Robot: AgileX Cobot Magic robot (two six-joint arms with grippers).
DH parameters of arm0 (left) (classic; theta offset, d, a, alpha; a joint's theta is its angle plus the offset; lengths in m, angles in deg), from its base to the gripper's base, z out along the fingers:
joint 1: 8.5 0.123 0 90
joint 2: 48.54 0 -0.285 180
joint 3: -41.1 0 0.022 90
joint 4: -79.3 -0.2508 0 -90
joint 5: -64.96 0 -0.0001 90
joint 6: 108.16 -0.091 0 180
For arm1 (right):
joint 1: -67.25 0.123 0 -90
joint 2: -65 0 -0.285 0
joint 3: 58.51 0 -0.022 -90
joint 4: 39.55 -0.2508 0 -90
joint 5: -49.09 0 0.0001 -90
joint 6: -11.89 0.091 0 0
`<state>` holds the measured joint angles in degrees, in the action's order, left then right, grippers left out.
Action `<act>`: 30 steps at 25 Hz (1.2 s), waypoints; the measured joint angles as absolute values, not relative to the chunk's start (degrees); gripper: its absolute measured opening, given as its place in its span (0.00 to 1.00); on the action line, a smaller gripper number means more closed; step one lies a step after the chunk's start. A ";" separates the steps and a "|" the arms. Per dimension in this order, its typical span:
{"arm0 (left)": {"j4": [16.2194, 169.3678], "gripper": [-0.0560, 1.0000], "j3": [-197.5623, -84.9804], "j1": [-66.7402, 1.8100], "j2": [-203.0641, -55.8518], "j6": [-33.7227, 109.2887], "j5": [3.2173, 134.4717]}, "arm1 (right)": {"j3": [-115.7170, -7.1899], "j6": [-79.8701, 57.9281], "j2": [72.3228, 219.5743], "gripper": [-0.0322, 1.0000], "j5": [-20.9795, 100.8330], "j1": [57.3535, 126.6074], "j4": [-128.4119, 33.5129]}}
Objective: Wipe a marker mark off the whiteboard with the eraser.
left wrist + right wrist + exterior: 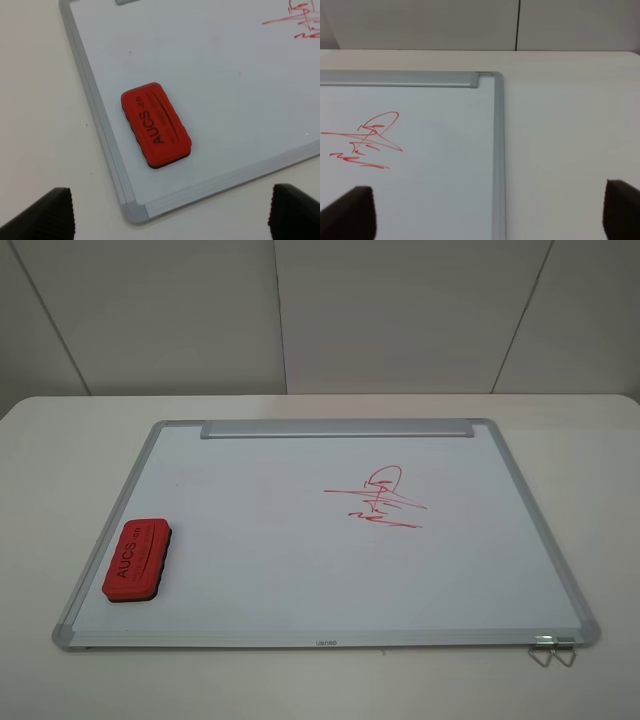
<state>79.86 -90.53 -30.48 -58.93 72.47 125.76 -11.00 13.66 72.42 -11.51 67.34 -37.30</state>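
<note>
The whiteboard [300, 570] lies flat on the white table, silver frame all round. The red eraser [137, 560] rests on it near its front left corner, lettering up; in the left wrist view the eraser [156, 125] sits apart from my open left gripper [172, 212]. The only mark showing is a denser red scribble [378, 498] crossed by horizontal strokes, right of the board's middle. The thin cursive marker mark is not in view. My right gripper [486, 212] hangs open high up, short of the board's far right corner and well away from the scribble [370, 140]. Neither arm shows in the exterior view.
A grey tray strip [335, 428] runs along the board's far edge. A metal wire clip [552, 650] sticks out at the front right corner. Bare table [60, 490] surrounds the board, and a panelled wall stands behind.
</note>
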 joint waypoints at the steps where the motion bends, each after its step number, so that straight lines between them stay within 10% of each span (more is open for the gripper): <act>1: 79.86 0.79 -90.53 -30.48 -57.88 72.47 125.76 | -11.00 13.66 72.42 0.83 -11.51 67.34 -37.30; 16: 81.79 0.79 -90.53 -29.20 -56.01 72.47 125.76 | -11.00 13.66 72.42 0.83 -11.51 67.34 -37.30; 30: 83.25 0.79 -90.53 -2.58 -56.01 72.47 125.76 | -11.00 13.66 72.42 0.83 -11.51 67.34 -37.30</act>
